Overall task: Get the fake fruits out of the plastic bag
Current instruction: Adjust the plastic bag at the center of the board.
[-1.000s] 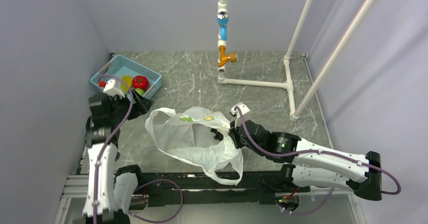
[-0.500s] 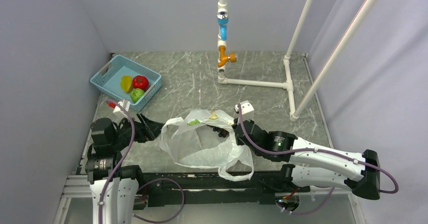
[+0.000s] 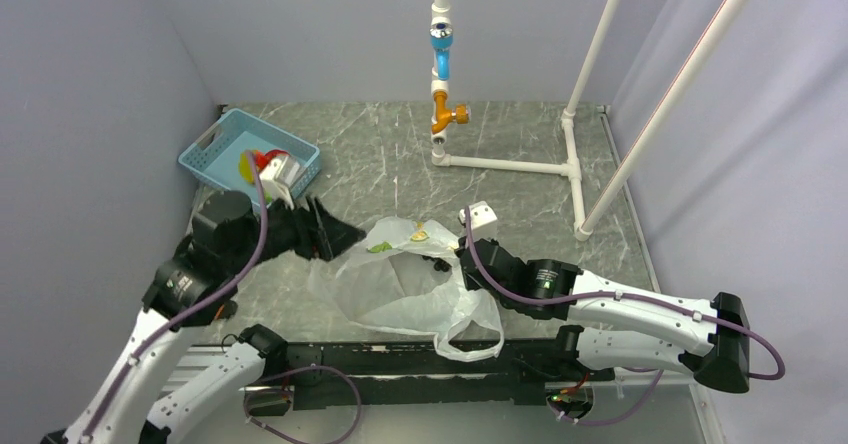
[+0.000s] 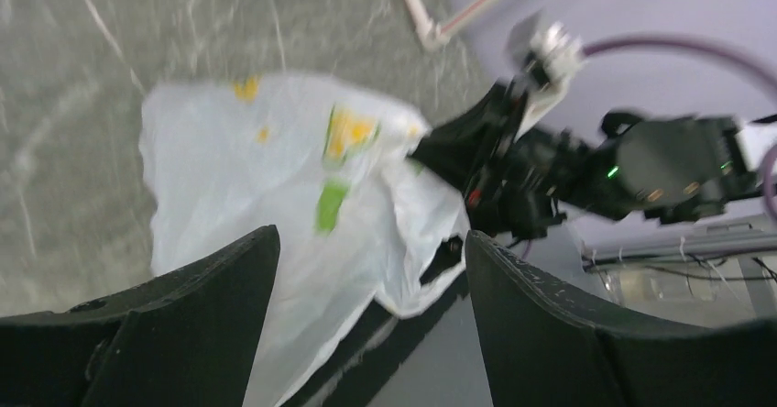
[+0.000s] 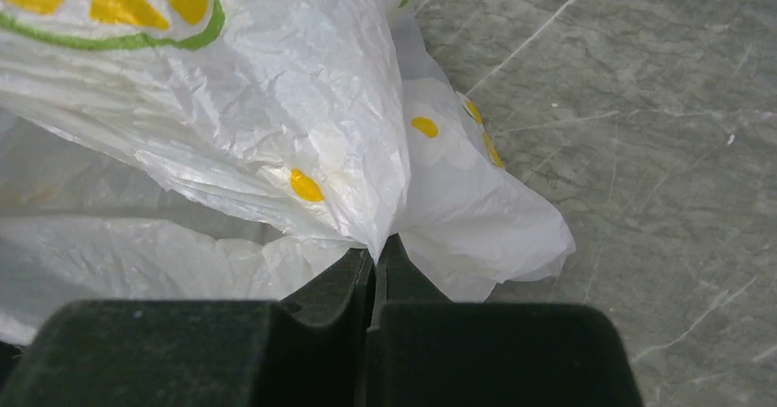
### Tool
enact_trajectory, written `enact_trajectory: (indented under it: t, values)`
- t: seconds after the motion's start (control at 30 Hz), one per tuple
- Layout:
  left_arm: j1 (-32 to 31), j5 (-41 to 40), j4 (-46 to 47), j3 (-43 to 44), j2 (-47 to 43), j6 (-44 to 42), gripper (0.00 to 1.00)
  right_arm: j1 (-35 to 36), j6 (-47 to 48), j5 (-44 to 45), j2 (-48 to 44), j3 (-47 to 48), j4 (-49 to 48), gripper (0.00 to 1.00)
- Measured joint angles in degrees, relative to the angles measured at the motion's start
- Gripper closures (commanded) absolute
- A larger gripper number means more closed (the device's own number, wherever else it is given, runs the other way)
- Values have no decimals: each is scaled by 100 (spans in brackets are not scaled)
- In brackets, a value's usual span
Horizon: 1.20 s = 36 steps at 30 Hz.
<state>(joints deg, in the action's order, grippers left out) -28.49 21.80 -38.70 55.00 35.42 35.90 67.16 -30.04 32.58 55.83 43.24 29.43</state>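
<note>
The white plastic bag (image 3: 395, 289) lies crumpled mid-table, its mouth facing up and left. My right gripper (image 3: 452, 257) is shut on a fold of the bag's right rim, and the right wrist view shows the film pinched between the closed fingertips (image 5: 376, 253). Just left of the bag, my left gripper (image 3: 338, 232) hangs open and holds nothing. The left wrist view shows the bag (image 4: 266, 187) beyond the spread fingers. A red fake fruit (image 3: 266, 155) and a yellow one (image 3: 244, 167) lie in the blue basket (image 3: 215, 136), partly hidden by the left wrist. A dark patch shows in the bag's mouth; I cannot tell what it is.
The blue basket stands at the back left by the wall. A white pipe frame (image 3: 510, 165) with an orange tap (image 3: 448, 116) stands at the back centre and right. A black rail (image 3: 400, 359) runs along the near edge under the bag's handle.
My left arm has swung away from the basket, dipped toward the near left, then come up beside the bag's left edge, still open. The bag has sagged lower. The right grip is unchanged.
</note>
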Motion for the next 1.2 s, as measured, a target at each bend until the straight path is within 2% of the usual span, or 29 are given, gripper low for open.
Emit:
enact_trajectory:
  t: [0.13,0.27,0.4,0.6,0.73,0.97,1.2]
  values:
    - [-669,-592,293,1054,811,-142,21,0,2,-35,0,44,2,100]
    - [-1875,-1217,533,1167,1311,-251,22,0,2,-63,-42,87,-26,100]
    - [-2817,-1777,791,621,1639,-203,23,0,26,-129,-157,85,-107,100]
    - [-3639,-2380,1021,-575,1729,256,25,0,136,-315,-173,83,-306,100]
    - [-4011,-2791,1093,-966,1735,577,29,0,225,-562,-127,79,-496,100]
    - [-4400,-3654,990,-1141,1779,1099,42,-7,352,-1231,-79,-13,-964,100]
    - [-4448,-4677,841,-1904,973,2046,39,-11,431,-1926,72,-98,-1384,100]
